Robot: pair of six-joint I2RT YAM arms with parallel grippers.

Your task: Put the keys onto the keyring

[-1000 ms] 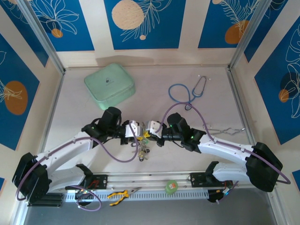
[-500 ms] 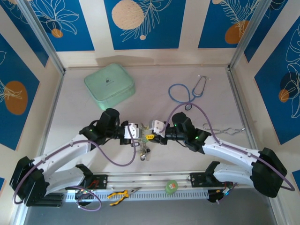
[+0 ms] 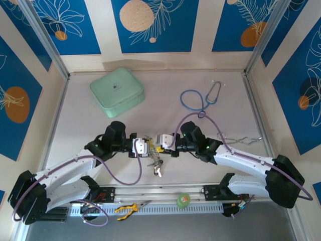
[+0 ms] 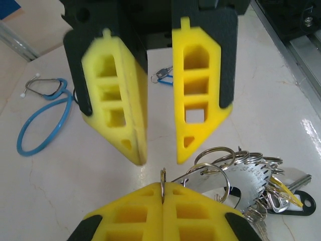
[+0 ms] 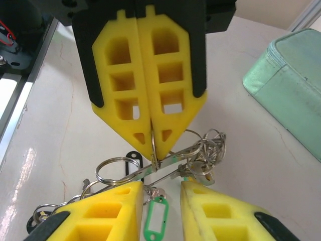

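Over the table (image 3: 165,85) the arms (image 3: 75,165) meet, left claw (image 4: 163,190) clamping seemingly a split ring (image 4: 161,174), right claw (image 5: 161,187) parted

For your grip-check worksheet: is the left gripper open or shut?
Shut: on the left gripper, yellow fingers meet, pinching a thin wire ring of the key bunch.

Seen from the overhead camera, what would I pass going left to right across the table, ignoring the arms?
Mint-green zipped case → dangling bunch of silvery metal keys → blue-tubed stethoscope → thin silvery metal tool.

Mint case (image 3: 117,91) — blue stethoscope (image 4: 52,93).
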